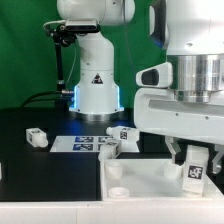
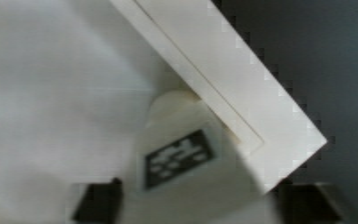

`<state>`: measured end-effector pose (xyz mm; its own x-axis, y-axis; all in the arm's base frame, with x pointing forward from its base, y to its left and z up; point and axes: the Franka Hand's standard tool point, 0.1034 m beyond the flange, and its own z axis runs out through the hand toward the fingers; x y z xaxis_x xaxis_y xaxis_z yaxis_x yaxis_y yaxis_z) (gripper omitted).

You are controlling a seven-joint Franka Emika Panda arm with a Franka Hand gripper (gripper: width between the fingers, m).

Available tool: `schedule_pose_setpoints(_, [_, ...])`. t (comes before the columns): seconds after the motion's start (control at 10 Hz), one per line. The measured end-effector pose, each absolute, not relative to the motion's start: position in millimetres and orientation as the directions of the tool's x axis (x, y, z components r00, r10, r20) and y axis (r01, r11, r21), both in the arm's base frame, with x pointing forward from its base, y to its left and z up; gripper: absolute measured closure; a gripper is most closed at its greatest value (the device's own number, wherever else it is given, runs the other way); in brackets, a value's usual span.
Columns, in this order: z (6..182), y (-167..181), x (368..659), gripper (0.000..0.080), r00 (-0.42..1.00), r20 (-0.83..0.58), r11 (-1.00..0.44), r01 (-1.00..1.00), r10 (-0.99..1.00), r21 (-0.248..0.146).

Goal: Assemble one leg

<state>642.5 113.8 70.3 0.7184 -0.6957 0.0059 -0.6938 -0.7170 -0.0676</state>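
My gripper (image 1: 195, 160) hangs at the exterior view's right, over the right part of the large flat white tabletop (image 1: 140, 185). Its jaws are closing on a short white leg (image 1: 195, 173) with a black-and-white tag, standing upright. In the wrist view the leg (image 2: 179, 155) sits between the two dark fingertips (image 2: 99, 198), close against the tabletop's raised rim (image 2: 229, 80). The leg's lower end is hidden, so I cannot tell whether it touches the tabletop.
Three more white legs lie on the black table: one (image 1: 37, 137) at the exterior view's left, two (image 1: 108, 147) (image 1: 124, 135) beside the marker board (image 1: 85, 143). The arm's white base (image 1: 95, 90) stands behind them.
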Motion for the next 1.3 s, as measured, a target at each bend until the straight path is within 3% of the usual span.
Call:
schedule_pose_setpoints(0.1, [70.2, 114, 642, 0.0515, 0.672, 0.001, -0.671, -0.739, -0.741, -0.068])
schedule_pose_setpoints(0.4, [69.7, 103, 645, 0.0514, 0.465, -0.022, -0.463, -0.884, -0.885, -0.065])
schedule_pose_setpoints(0.6, [69.3, 103, 644, 0.0514, 0.131, -0.056, -0.128, -0.99, -0.99, -0.055])
schedule_pose_setpoints(0.8, [68.8, 113, 645, 0.0514, -0.245, -0.102, 0.251, -0.967, -0.964, -0.046])
schedule_pose_setpoints(0.9, [68.7, 114, 645, 0.0514, -0.313, -0.105, 0.318, -0.947, -0.944, -0.042])
schedule_pose_setpoints(1.1, [68.7, 114, 645, 0.0514, -0.324, -0.105, 0.329, -0.943, -0.94, -0.042])
schedule_pose_setpoints(1.2, [68.3, 113, 642, 0.0459, -0.197, -0.098, 0.2, -0.979, -0.976, -0.03])
schedule_pose_setpoints(1.3, [69.6, 110, 637, 0.0275, -0.049, -0.104, 0.047, -0.999, -0.993, 0.013])
